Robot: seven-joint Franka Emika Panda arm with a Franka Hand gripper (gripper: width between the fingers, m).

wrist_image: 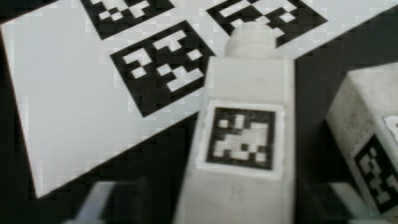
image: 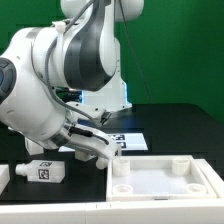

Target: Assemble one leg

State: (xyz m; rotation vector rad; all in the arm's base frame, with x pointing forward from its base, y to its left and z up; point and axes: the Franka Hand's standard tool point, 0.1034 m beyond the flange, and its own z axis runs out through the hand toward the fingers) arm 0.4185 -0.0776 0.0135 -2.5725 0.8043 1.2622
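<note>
Above the black table (image: pixel 185 125), a Franka arm's jaws are closing on one white leg (wrist_image: pixel 240 150), around its near end. The post's long axis runs straight out from the jaws, tagged face toward the wrist camera, tip over the marker board (wrist_image: pixel 71 85). In the exterior view the jaws hang near the raised corner of the tabletop (image: pixel 160 182) on the exterior view's right, so the next move likely carries the leg across to a corner. Count: one leg between the jaws, a second leg (image: pixel 45 171) lying flat at the exterior view's left, one tabletop, one marker board. A white piece (image: pixel 4 175) cut off by that edge cannot be identified.
</note>
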